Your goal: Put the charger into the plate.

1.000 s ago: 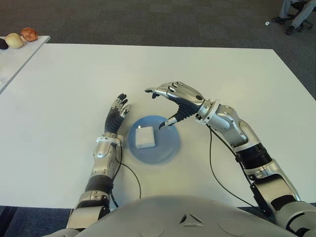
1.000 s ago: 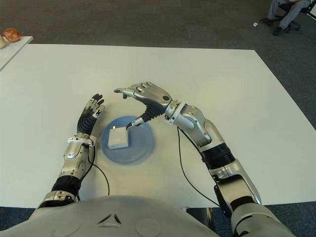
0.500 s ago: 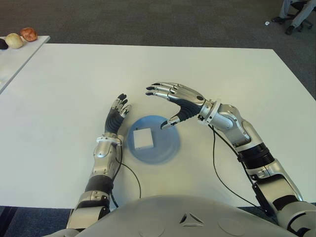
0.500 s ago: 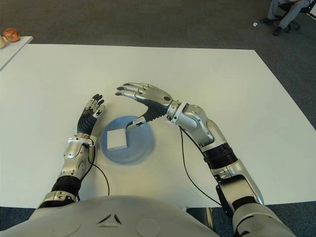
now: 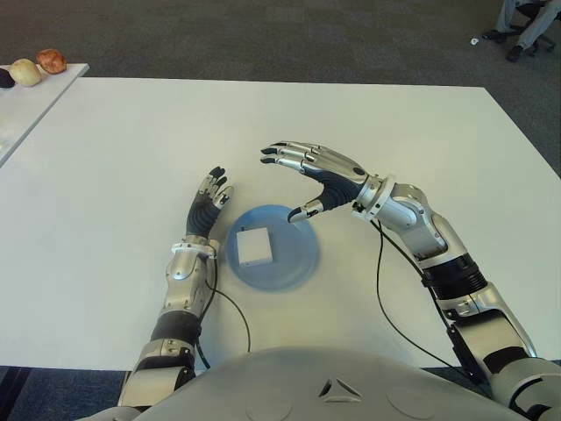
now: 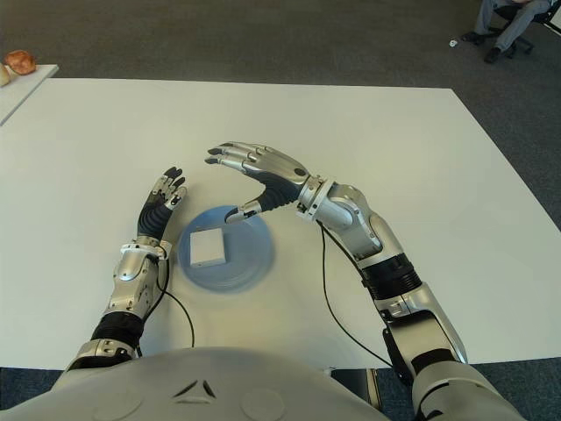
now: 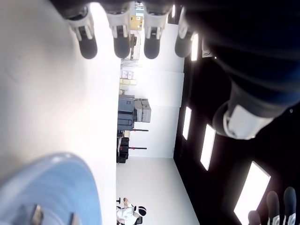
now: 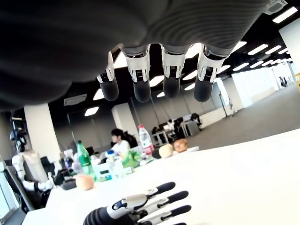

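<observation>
A white square charger (image 5: 255, 246) lies flat inside the blue plate (image 5: 296, 260) near the table's front middle, on the plate's left half. My right hand (image 5: 308, 171) hovers above the plate's far right rim with its fingers (image 8: 139, 78) spread and empty. Its thumb tip points down toward the plate. My left hand (image 5: 209, 198) shows just left of the plate with its fingers (image 7: 119, 29) straight, holding nothing. In the left wrist view the plate's edge (image 7: 70, 187) and the charger's prongs (image 7: 36, 214) appear close by.
The white table (image 5: 123, 149) spreads wide around the plate. A second table at the far left carries round food items (image 5: 39, 66). A seated person's legs (image 5: 523, 26) show at the far right on the carpet.
My right hand has lifted from over the charger, with its fingers spreading wider. The charger stays in the plate; the left hand has not moved.
</observation>
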You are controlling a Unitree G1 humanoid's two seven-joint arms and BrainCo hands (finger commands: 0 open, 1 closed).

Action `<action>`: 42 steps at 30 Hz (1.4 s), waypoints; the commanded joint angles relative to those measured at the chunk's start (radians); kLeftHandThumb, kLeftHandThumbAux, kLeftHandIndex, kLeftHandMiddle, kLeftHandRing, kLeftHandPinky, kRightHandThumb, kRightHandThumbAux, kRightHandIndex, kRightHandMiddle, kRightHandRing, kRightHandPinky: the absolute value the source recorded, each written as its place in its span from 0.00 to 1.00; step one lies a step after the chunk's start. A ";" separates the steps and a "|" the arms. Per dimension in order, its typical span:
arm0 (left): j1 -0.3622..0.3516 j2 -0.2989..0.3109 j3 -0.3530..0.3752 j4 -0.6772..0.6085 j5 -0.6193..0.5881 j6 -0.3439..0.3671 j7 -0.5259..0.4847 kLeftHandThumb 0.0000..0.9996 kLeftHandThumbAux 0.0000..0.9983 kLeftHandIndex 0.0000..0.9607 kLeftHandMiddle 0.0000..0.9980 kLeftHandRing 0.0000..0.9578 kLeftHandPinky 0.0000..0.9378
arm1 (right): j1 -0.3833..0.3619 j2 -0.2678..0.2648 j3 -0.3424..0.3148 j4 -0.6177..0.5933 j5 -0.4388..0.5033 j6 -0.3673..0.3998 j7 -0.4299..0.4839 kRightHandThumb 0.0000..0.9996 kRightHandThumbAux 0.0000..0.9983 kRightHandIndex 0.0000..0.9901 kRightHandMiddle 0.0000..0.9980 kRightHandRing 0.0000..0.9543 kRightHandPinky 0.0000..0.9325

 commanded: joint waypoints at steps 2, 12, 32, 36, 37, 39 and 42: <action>0.063 -0.017 -0.006 0.060 0.007 0.071 0.013 0.00 0.55 0.02 0.08 0.07 0.08 | 0.007 0.004 -0.004 0.011 0.008 0.011 0.009 0.29 0.13 0.00 0.00 0.00 0.00; 0.058 -0.011 0.002 0.074 -0.008 0.063 -0.006 0.00 0.53 0.02 0.10 0.10 0.12 | -0.159 0.123 -0.074 0.292 0.068 0.069 -0.092 0.20 0.29 0.00 0.00 0.00 0.00; 0.054 -0.009 0.001 0.085 -0.005 0.062 0.000 0.00 0.55 0.02 0.09 0.08 0.09 | 0.013 0.458 -0.328 0.391 0.415 0.247 -0.340 0.07 0.69 0.00 0.00 0.00 0.00; 0.059 -0.007 0.001 0.079 -0.006 0.064 -0.002 0.00 0.55 0.01 0.09 0.08 0.08 | 0.044 0.502 -0.343 0.465 0.463 0.210 -0.328 0.05 0.71 0.00 0.01 0.00 0.00; 0.060 -0.007 0.001 0.078 -0.006 0.064 -0.002 0.00 0.55 0.01 0.09 0.08 0.08 | 0.044 0.506 -0.347 0.478 0.471 0.209 -0.323 0.05 0.71 0.00 0.01 0.00 0.00; 0.060 -0.007 0.001 0.077 -0.007 0.066 -0.003 0.00 0.55 0.01 0.09 0.07 0.07 | 0.041 0.507 -0.358 0.516 0.494 0.204 -0.303 0.04 0.73 0.00 0.01 0.00 0.00; 0.060 -0.007 0.000 0.076 -0.008 0.067 -0.003 0.00 0.55 0.01 0.08 0.07 0.07 | 0.036 0.505 -0.371 0.562 0.513 0.192 -0.281 0.04 0.74 0.01 0.02 0.00 0.00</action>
